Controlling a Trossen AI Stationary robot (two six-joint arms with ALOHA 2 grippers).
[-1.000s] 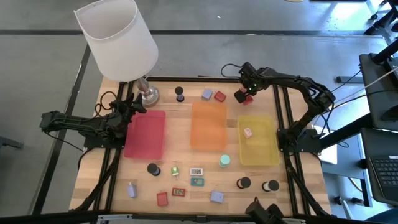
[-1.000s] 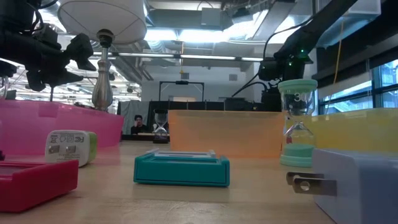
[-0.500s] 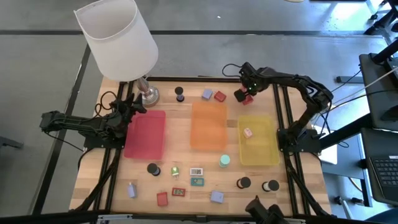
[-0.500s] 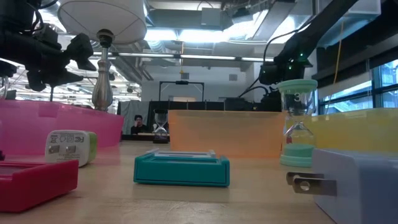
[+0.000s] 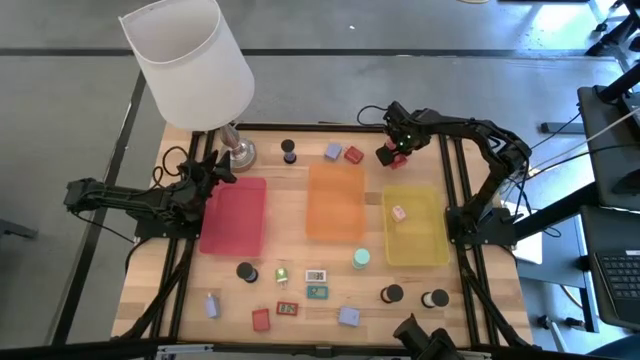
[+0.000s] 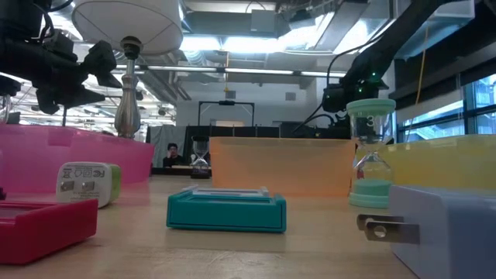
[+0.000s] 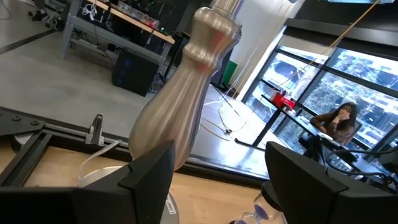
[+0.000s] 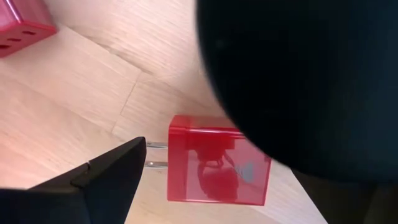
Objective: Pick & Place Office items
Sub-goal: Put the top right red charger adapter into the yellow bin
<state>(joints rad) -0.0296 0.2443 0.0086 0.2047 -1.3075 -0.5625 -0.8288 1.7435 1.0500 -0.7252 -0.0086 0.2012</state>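
My right gripper (image 5: 390, 152) is open and low over a red charger block (image 5: 399, 160) that lies on the table near the far edge. In the right wrist view one dark finger (image 8: 106, 180) stands beside the block (image 8: 217, 171), whose prongs point at it. A large dark mass hides the other side. A second red block (image 5: 353, 155), a lavender block (image 5: 333, 152) and a black hourglass (image 5: 289, 151) stand to its left. My left gripper (image 5: 215, 170) waits open by the lamp base (image 5: 240, 153).
Pink (image 5: 233, 215), orange (image 5: 335, 200) and yellow (image 5: 413, 240) trays lie across the middle; a small pale item (image 5: 398, 213) sits in the yellow one. Near the front edge stand several small items, among them a teal hourglass (image 5: 361, 259) and black round ones (image 5: 392, 294). The lamp shade (image 5: 188, 55) overhangs the far left.
My right gripper has come down a little toward the red block near the far edge, as the low view shows. The block itself has not moved.
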